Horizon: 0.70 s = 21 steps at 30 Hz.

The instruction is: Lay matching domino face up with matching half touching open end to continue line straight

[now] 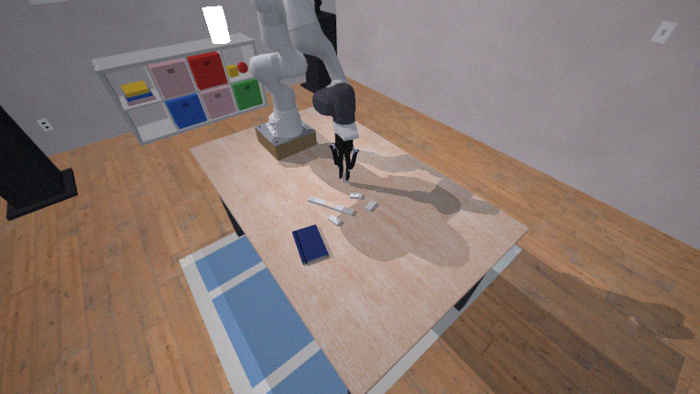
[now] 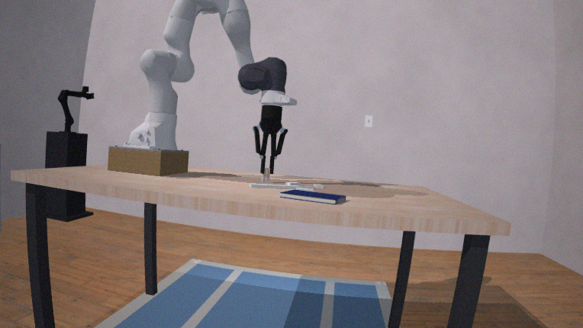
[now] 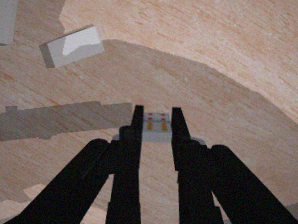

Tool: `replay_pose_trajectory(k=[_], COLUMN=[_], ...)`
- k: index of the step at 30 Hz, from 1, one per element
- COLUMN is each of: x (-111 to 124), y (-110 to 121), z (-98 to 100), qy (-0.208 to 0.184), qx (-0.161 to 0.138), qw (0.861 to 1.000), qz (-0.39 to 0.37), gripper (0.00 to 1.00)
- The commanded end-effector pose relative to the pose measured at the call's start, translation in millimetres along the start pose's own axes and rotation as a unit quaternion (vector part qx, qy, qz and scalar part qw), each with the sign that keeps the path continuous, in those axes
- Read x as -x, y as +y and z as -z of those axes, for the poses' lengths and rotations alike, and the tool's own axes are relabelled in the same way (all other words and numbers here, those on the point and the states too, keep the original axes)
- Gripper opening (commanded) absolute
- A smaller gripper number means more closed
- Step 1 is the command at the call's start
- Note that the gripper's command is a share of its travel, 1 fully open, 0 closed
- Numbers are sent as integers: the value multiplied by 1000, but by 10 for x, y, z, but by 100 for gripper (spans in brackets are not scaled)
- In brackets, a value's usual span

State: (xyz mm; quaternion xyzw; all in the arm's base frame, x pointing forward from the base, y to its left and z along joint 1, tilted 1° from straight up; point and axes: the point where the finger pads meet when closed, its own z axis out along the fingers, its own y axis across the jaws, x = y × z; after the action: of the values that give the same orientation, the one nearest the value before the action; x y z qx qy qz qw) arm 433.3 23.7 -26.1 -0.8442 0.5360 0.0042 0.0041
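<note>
My gripper points straight down over the table, behind the line of dominoes. In the wrist view the fingers are closed against the sides of a small domino that stands on edge, with orange pips showing on its face. In the exterior view this domino reaches down to the table top. Three grey dominoes lie flat near the line: one behind it, one to its right and one in front. Two of them show in the wrist view.
A dark blue book lies flat in front of the line. The arm's wooden base block stands at the back of the table. A shelf with coloured bins stands on the floor behind.
</note>
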Motion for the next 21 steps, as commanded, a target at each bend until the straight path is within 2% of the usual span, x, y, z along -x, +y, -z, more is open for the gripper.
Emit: replay_pose_trajectory(k=[1,16,21], x=[-4,-4,-4], y=[-10,-10,-10], z=[0,29,125], qy=[1,1,1], qx=[-1,-1,-1], qw=[1000,1000,1000], qz=[-1,-1,-1], gripper=[22,22,22])
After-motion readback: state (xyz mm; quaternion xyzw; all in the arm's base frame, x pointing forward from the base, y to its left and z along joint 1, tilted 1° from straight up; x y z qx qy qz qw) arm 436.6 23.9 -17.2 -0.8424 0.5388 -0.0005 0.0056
